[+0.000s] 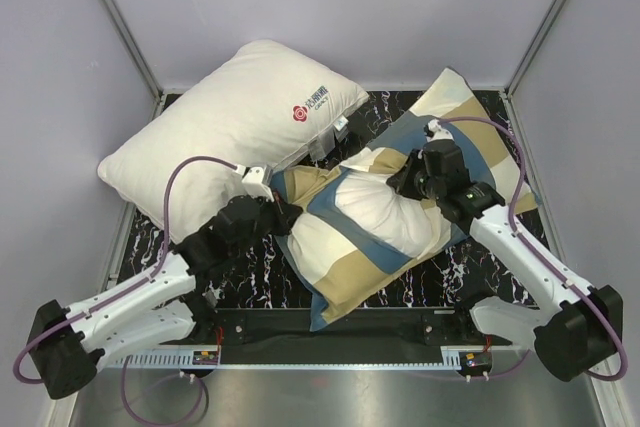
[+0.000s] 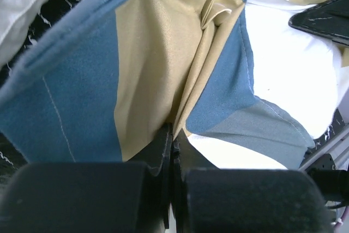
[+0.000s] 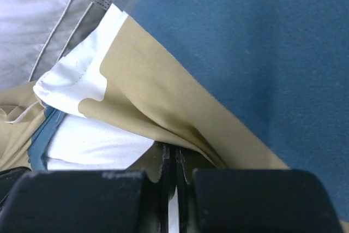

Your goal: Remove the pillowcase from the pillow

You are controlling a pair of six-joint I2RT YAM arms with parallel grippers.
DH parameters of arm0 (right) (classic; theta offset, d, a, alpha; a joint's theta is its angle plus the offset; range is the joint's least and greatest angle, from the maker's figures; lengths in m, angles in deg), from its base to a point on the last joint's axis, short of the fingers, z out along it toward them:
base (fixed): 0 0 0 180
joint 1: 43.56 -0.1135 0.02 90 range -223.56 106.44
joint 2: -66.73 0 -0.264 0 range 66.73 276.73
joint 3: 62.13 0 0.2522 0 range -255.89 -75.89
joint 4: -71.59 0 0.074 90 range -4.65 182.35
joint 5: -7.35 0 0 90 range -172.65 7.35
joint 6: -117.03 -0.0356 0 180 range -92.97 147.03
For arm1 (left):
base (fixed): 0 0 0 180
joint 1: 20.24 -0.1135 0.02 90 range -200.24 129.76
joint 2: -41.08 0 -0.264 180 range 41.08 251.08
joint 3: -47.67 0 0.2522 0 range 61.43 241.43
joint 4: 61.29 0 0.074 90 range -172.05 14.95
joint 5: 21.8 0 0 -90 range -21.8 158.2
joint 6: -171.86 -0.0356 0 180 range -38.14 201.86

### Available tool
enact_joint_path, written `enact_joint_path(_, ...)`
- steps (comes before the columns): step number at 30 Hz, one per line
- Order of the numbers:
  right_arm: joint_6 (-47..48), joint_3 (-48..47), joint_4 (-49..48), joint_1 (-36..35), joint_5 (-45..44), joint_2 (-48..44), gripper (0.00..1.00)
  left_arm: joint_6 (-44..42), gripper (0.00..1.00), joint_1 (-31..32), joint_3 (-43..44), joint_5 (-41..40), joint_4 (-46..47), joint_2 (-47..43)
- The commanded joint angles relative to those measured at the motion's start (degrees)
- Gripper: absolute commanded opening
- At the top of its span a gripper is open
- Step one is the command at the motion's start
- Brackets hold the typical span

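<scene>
The left claw (image 1: 283,209) is closed, pinching a fold of the soft fabric pillowcase (image 1: 350,282), checked in teal blue, tan and cream, at its near left end. The right claw (image 1: 405,179) is likewise clamped shut on a tan fold farther back on the cover's right. Between them the cover lies rumpled and slantwise on the black, white-veined marbled tabletop (image 1: 440,269), with no pillow inside. Farther back on the left, just beside the cover, rests a white pillow with a red printed logo (image 1: 240,112).
</scene>
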Motion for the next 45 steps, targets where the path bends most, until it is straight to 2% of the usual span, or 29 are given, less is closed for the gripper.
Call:
enact_joint_path(1,6.35,4.42,5.59,10.13,-20.23,-3.48,0.0,-1.85,0.0,-2.37,-3.32,-12.71,-14.28,-0.24)
enact_joint_path(5,5.21,8.29,2.34,10.4,-15.04,-4.46,0.0,-1.76,0.0,-2.38,-4.82,-9.64,-8.41,4.92)
enact_joint_path(7,4.59,10.49,-0.11,10.4,-11.28,-4.37,0.0,-2.2,0.0,-2.2,-5.53,-6.22,-1.64,8.88)
enact_joint_path(11,3.1,13.48,-3.82,10.22,-6.78,-5.07,0.0,-1.68,0.0,-1.5,-4.21,-2.87,6.1,24.33)
enact_joint_path(14,3.62,13.92,-3.73,10.22,-4.93,-6.03,0.0,-0.97,0.0,-0.27,-3.42,-2.08,10.33,31.03)
enact_joint_path(18,6.34,12.96,-1.81,10.05,-3.17,-9.37,0.0,-0.18,0.0,0.44,-3.24,-1.46,13.4,33.33)
enact_joint_path(20,6.96,11.56,-0.22,9.61,-1.85,-12.09,0.11,-0.27,0.0,0.61,-2.72,-1.37,13.41,33.86)
enact_joint_path(21,7.66,9.55,0.83,9.35,-1.24,-12.97,0.31,-0.35,0.0,0.7,-2.45,-1.28,13.15,34.3)
enact_joint_path(24,9.15,4.44,2.68,6.19,-0.79,-15.44,0.74,-0.35,0.0,0.88,-1.75,-1.2,13.06,34.74)
enact_joint_path(28,11.09,-2.41,4.09,-1.62,-5.26,-13.87,0.9,-0.09,0.0,1.58,-1.4,-1.28,13.32,35.27)
enact_joint_path(33,12.23,-8.75,2.61,-13.91,-9.05,-7.81,0.99,0.0,0.0,2.19,-0.7,-1.37,13.32,35.53)
enact_joint_path(36,13.37,-11.03,1.2,-19.54,-13.7,-2.01,1.0,0.0,0.0,2.55,-0.34,-1.37,13.06,35.53)
enact_joint_path(40,14.34,-14.2,0.4,-23.08,-17.31,7.29,1.0,0.0,0.0,2.9,-0.17,-1.37,12.8,35.1)
enact_joint_path(45,12.59,-15.96,2.24,-23.44,-21.09,14.69,1.0,0.08,0.0,3.25,-0.17,-1.63,12.18,33.78)
